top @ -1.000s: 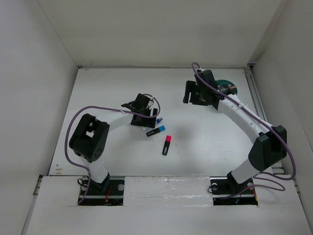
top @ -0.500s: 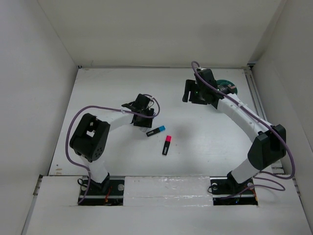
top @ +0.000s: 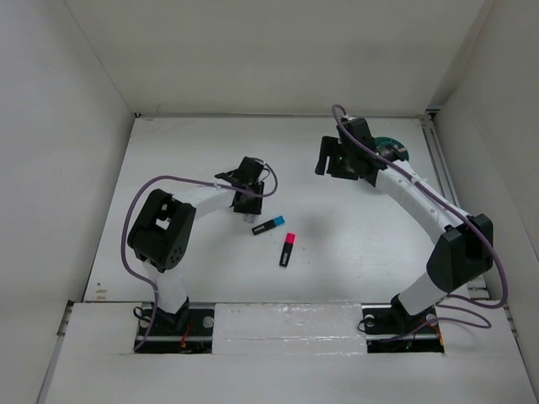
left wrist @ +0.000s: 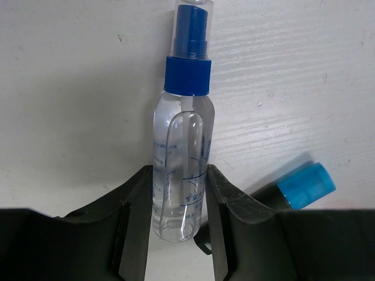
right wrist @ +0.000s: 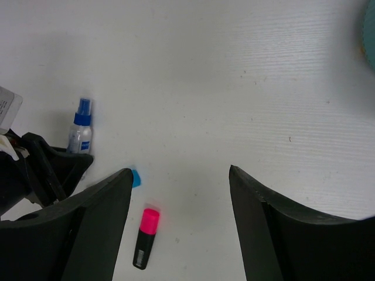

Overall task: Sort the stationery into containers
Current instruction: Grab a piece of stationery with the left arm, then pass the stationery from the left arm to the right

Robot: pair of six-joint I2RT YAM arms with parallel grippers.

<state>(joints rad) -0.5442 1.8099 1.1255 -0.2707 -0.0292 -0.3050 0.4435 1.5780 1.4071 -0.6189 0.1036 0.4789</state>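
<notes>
A clear blue-capped tube [left wrist: 184, 117] lies on the white table, and my left gripper [left wrist: 180, 175] is shut on its lower body, one jaw pressed to each side. The tube [right wrist: 80, 130] also shows in the right wrist view. Just right of it lies a black highlighter with a blue cap [top: 268, 225] [left wrist: 304, 186]. A black highlighter with a pink cap [top: 287, 250] [right wrist: 145, 237] lies nearer the front. My left gripper [top: 251, 204] hides the tube from above. The teal cup [top: 394, 150] stands at the back right. Beside it my right gripper [top: 330, 160] [right wrist: 180, 171] hangs open and empty.
White walls close in the table on the left, back and right. A purple cable loops over each arm. The teal cup's edge [right wrist: 370, 26] shows at the right wrist view's top right corner.
My left jaws have closed onto the clear tube, and the left wrist has shifted slightly toward the back. The right arm has barely moved.
</notes>
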